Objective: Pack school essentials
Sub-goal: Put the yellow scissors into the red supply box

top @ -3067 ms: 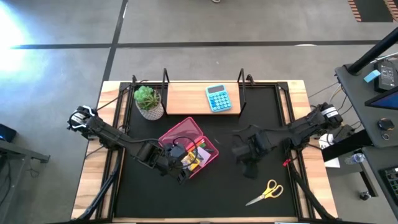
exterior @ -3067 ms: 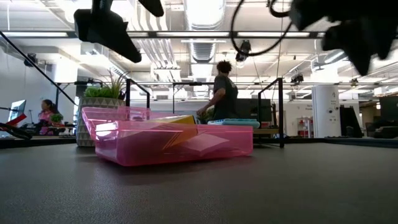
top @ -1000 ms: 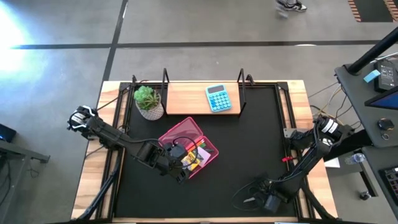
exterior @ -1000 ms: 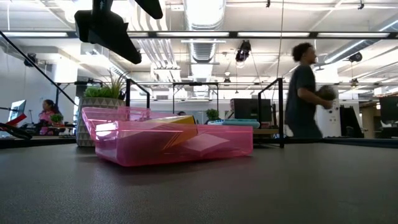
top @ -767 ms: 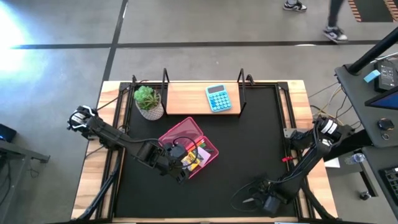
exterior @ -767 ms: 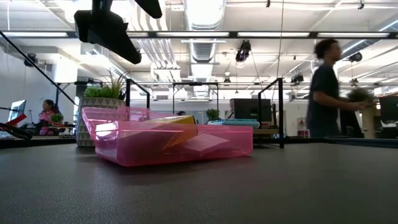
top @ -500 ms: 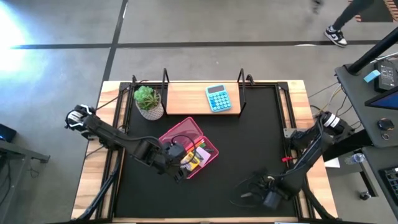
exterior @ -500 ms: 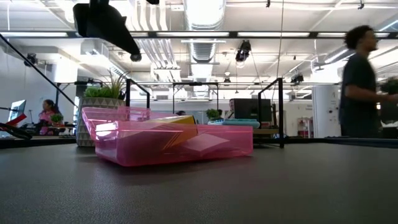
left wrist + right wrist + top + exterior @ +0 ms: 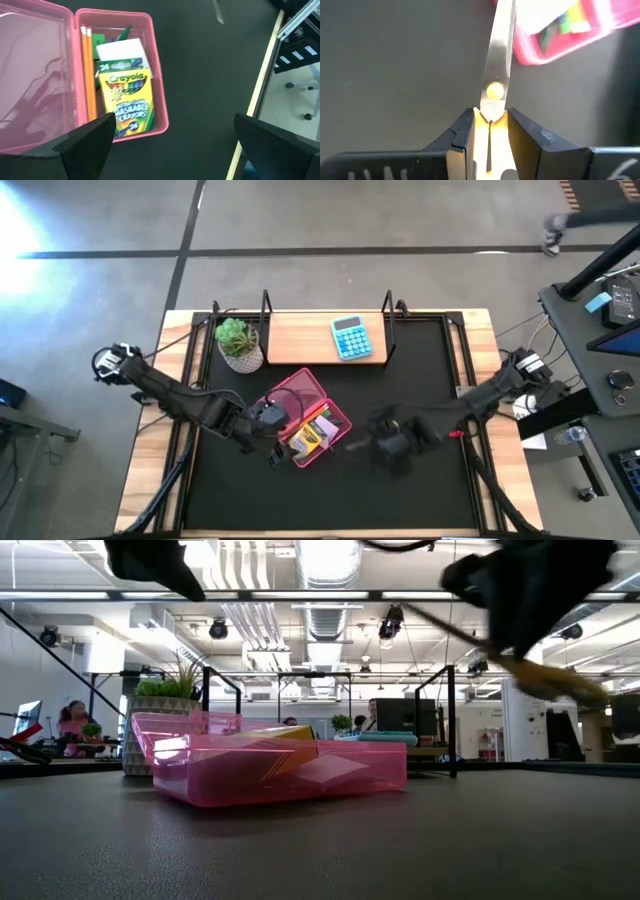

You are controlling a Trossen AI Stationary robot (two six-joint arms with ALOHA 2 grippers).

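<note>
High: scissors gone from the desk's near-right corner; right tool [image 9: 385,448] has carried them up, now just right of the pink box [image 9: 283,393]. Left tool [image 9: 268,428] at the box's left edge.
Low: scissors [image 9: 540,675] airborne, right of the box.
Left wrist: tool spread wide, empty; crayons [image 9: 127,102] and pencils [image 9: 88,70] inside the box.
Right wrist: tool pinching the scissors at the handles, blades aimed at the box.

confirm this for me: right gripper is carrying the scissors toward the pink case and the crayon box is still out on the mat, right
Not quite. The right gripper does hold the scissors near the pink case, but the crayon box already lies inside the case, as the left wrist view shows.
</note>
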